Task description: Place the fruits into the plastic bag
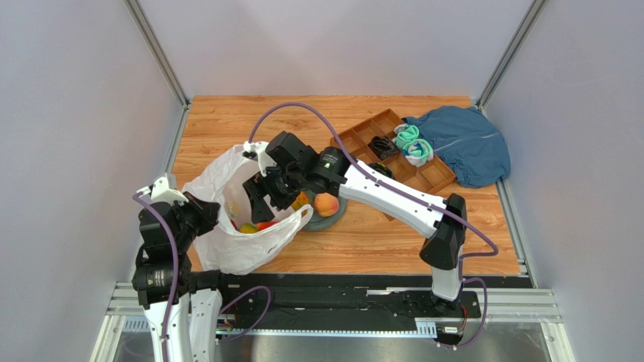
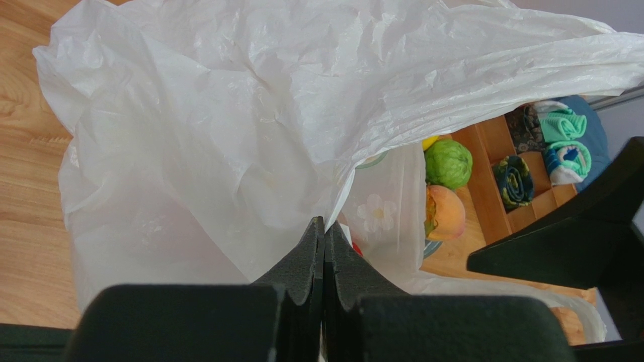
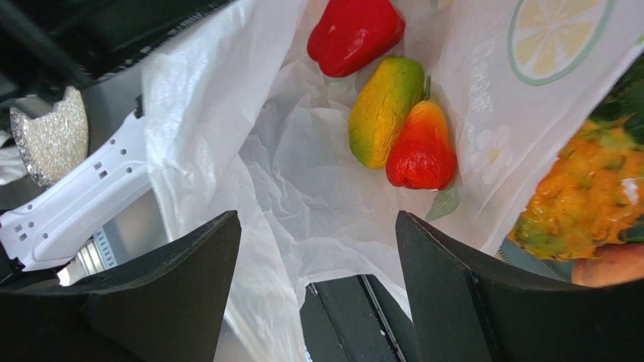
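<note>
Three fruits (image 3: 385, 113) in plastic bag (image 3: 302, 188), left hand (image 2: 323, 249) pinching it, right hand (image 3: 316, 226) wide, pineapple (image 3: 589, 196) cropped.

The plastic bag (image 3: 302, 173) is white, printed with a yellow citrus slice ringed in green and a pale flower. The red fruit (image 3: 355, 34) is glossy. The mango (image 3: 384, 111) shades yellow to green and orange. The pineapple (image 3: 589, 196) is mottled orange and green, the peach (image 1: 326, 204) orange-pink, the round fruit (image 2: 447, 164) green. The tabletop (image 1: 227, 128) shows honey wood grain, and the cloth (image 1: 469, 147) is blue.
</note>
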Tool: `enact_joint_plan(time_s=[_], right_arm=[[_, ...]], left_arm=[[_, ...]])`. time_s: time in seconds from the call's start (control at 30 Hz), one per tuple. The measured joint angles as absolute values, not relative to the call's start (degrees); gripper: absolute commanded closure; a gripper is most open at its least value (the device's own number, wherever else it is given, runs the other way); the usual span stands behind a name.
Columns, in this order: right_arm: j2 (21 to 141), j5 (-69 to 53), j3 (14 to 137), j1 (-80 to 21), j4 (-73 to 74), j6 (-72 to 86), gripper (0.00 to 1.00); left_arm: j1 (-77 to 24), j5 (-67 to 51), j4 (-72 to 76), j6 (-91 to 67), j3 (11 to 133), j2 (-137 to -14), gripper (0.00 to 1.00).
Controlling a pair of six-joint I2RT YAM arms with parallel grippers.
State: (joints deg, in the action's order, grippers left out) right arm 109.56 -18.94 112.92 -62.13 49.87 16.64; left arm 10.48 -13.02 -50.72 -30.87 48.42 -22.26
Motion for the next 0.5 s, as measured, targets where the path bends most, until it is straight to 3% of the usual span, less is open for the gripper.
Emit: enact_joint_plan(time_s=[0.27, 0.5], right_arm=[[98.19, -16.01, 109.16, -56.75, 45.80, 18.02, 0.24], [91.37, -14.76, 97.78, -46.61, 42.54, 21.19, 0.24]], left_arm=[[10.48, -12.75, -50.68, -30.83, 48.40, -22.72, 1.00], [10.48, -12.75, -50.26, -30.83, 48.40, -23.38, 1.00]])
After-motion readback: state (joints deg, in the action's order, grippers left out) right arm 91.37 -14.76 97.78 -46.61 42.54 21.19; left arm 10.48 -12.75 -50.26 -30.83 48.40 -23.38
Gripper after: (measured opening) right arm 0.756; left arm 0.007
